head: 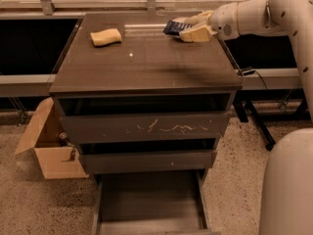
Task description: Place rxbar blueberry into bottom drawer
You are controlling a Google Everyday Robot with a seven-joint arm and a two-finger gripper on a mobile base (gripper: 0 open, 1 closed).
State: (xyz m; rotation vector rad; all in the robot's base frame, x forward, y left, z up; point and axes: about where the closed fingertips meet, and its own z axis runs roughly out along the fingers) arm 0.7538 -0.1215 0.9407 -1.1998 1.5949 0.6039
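Observation:
My gripper hangs above the back right of the cabinet top, shut on the rxbar blueberry, a dark navy bar that sticks out to the left of the cream fingers. The bar is lifted off the top. The bottom drawer is pulled out at the foot of the cabinet, a shallow tray with a plain dark floor and nothing in it. It lies far below and in front of the gripper.
A yellow sponge lies at the back left of the cabinet top. The scratched-front drawer and the plain middle drawer are shut. An open cardboard box stands on the floor left of the cabinet. My white base is at the lower right.

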